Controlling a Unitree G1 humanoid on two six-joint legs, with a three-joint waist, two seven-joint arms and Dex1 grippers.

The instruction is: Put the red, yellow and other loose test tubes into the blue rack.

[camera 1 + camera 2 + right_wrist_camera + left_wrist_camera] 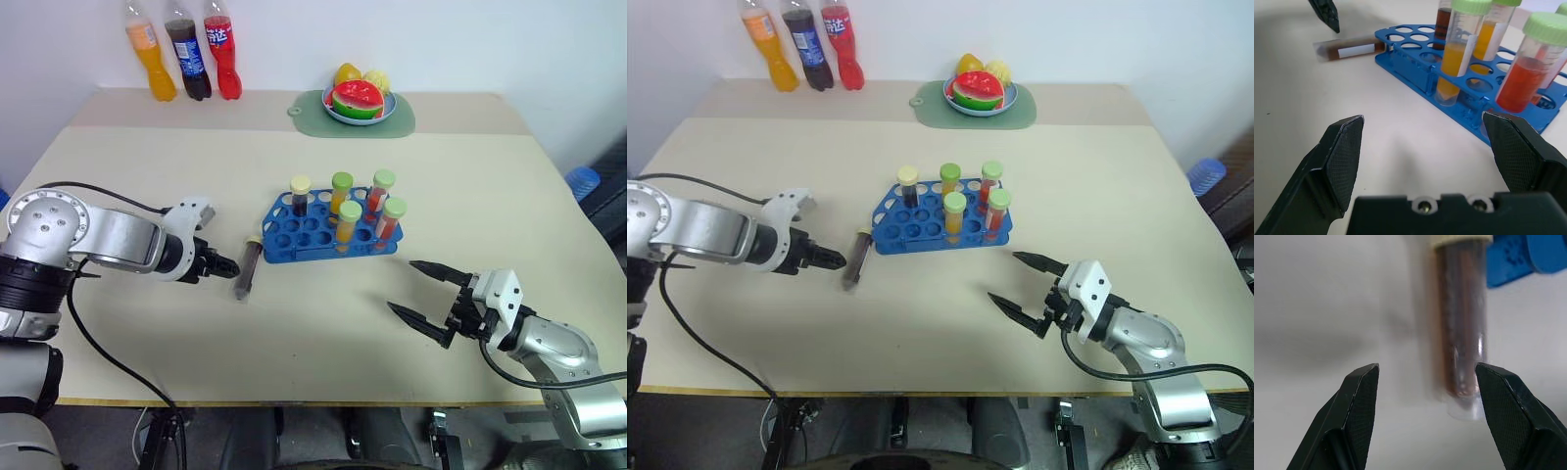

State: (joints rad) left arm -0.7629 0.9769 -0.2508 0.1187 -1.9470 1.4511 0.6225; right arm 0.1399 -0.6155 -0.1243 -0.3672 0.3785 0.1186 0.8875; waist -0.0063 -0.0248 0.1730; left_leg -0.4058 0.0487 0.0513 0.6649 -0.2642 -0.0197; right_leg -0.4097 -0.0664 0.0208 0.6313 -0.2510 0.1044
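Soda bottles (186,54), labels unreadable

Left arm reaches in from the left side, silver forearm angled low across the desk, its black two-fingered left tool (221,264) pointing right and downward. In the left wrist view, its fingers (1359,401) stand apart with a dark, still ungripped test tube between them. On the right, the other arm lies low near the front edge, wrist bent inward; the right tool (423,294) points left, nearly level, its two black fingers (1339,156) spread wide and empty.
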